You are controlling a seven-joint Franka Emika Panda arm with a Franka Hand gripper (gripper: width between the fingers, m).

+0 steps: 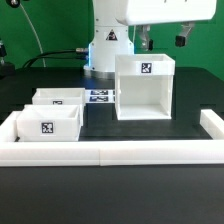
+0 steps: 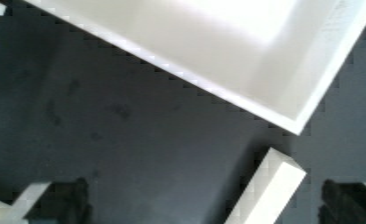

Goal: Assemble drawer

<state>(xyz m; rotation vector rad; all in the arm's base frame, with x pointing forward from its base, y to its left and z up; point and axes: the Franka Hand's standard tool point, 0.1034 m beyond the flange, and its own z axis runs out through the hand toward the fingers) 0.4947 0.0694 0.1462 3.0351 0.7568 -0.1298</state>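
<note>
The drawer's tall white housing (image 1: 145,88) stands upright on the black surface, with a tag on its top front and its open side facing the front. Two small open-top trays, one at the front (image 1: 48,122) and one behind it (image 1: 60,97), sit at the exterior view's left. My gripper (image 1: 161,40) hangs open and empty high above the black surface. In the wrist view the gripper (image 2: 205,205) shows dark fingers (image 2: 55,200) set wide apart. A corner of the housing (image 2: 198,40) fills the far part of that view.
A long low white wall (image 1: 110,152) borders the black surface at the front and sides. The marker board (image 1: 100,97) lies between the trays and the housing. The robot base (image 1: 108,50) stands behind. A white strip (image 2: 278,190) lies between the fingers in the wrist view.
</note>
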